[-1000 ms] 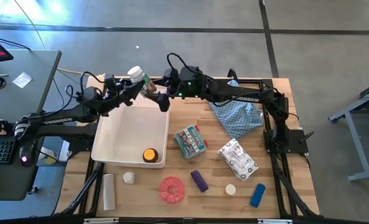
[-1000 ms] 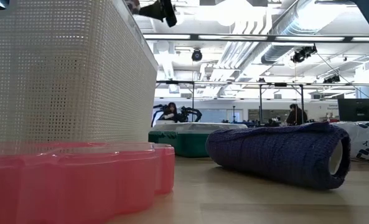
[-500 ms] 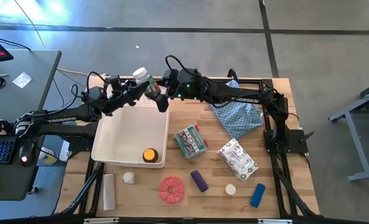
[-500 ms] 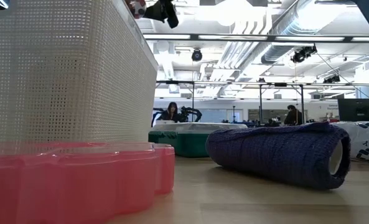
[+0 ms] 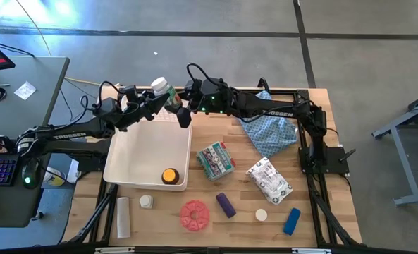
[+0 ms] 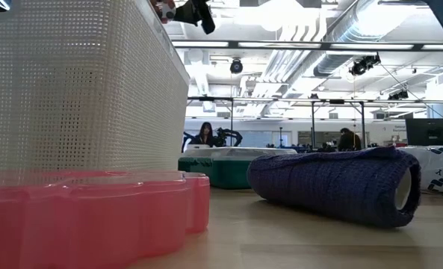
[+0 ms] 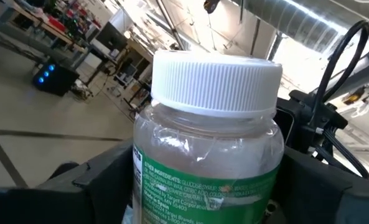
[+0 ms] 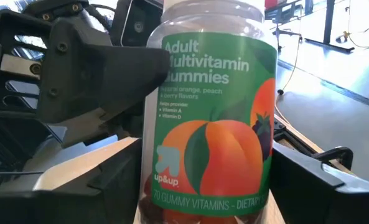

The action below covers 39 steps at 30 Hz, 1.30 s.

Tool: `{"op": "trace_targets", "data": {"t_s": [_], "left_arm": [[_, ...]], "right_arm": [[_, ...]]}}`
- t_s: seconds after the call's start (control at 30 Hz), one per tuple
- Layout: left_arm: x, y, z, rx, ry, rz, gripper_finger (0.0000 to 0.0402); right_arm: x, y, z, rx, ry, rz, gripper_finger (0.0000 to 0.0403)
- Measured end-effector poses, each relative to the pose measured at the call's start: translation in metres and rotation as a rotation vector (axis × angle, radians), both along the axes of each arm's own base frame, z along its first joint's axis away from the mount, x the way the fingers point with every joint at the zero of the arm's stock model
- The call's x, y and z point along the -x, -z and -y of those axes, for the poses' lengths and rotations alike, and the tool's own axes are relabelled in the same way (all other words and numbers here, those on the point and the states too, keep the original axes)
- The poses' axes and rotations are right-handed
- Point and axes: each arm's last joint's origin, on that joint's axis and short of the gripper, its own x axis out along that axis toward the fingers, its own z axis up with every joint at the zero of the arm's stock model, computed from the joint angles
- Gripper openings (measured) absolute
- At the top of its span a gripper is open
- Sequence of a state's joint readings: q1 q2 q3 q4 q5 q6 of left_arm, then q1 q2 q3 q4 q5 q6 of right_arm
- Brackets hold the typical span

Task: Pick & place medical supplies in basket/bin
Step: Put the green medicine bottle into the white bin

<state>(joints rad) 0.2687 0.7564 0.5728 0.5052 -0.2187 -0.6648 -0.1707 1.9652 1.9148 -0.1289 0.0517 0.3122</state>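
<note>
A clear jar with a white cap and a green label hangs in the air over the far edge of the white bin. My left gripper reaches it from the left and my right gripper from the right. Both are shut on it. An amber yellow-capped bottle stands inside the bin at its near right corner. On the table lie a green-white packet, a white packet, a purple cylinder, a red disc and a blue cylinder. My left gripper has the jar's clear upper body, just below the cap, between its two fingers. It comes from the table's left, about level. My right gripper has the labelled body lower down between its two fingers, coming level from the table's right. The jar is tilted, cap toward the far left, clear of the bin.
A blue patterned cloth lies at the far right under the right arm. Two small white-capped jars and a white tube lie near the front edge. A desk with a keyboard stands left of the table.
The jar's capped end has shifted a little toward the table's right, closer to the right gripper. Both arms have otherwise kept their places over the bin's far edge.
</note>
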Motion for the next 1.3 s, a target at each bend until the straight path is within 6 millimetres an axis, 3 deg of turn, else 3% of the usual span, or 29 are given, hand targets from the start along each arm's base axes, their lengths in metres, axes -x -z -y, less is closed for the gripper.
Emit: {"op": "trace_targets", "data": {"t_s": [0.13, 0.43, 0.7, 1.0, 1.3], "left_arm": [[0.0, 0.001, 0.001, 0.034, 0.038, 0.007, 0.0394], [0.007, -0.006, 0.004, 0.03, 0.093, -0.032, 0.0383], [0.012, -0.014, 0.009, 0.035, 0.19, -0.281, 0.0381], [0.015, -0.024, 0.009, -0.005, 0.165, -0.306, 0.0365], [0.015, -0.021, 0.009, 0.008, 0.165, -0.34, 0.0341]], "right_arm": [[0.001, 0.001, 0.001, 0.045, 0.021, -0.029, 0.0283], [0.008, -0.001, -0.001, 0.149, -0.059, -0.152, 0.0282], [0.012, 0.0, -0.011, 0.226, -0.155, -0.266, 0.0281], [0.015, 0.004, -0.011, 0.211, -0.168, -0.324, 0.0281], [0.015, 0.007, -0.011, 0.183, -0.202, -0.34, 0.0281]]}}
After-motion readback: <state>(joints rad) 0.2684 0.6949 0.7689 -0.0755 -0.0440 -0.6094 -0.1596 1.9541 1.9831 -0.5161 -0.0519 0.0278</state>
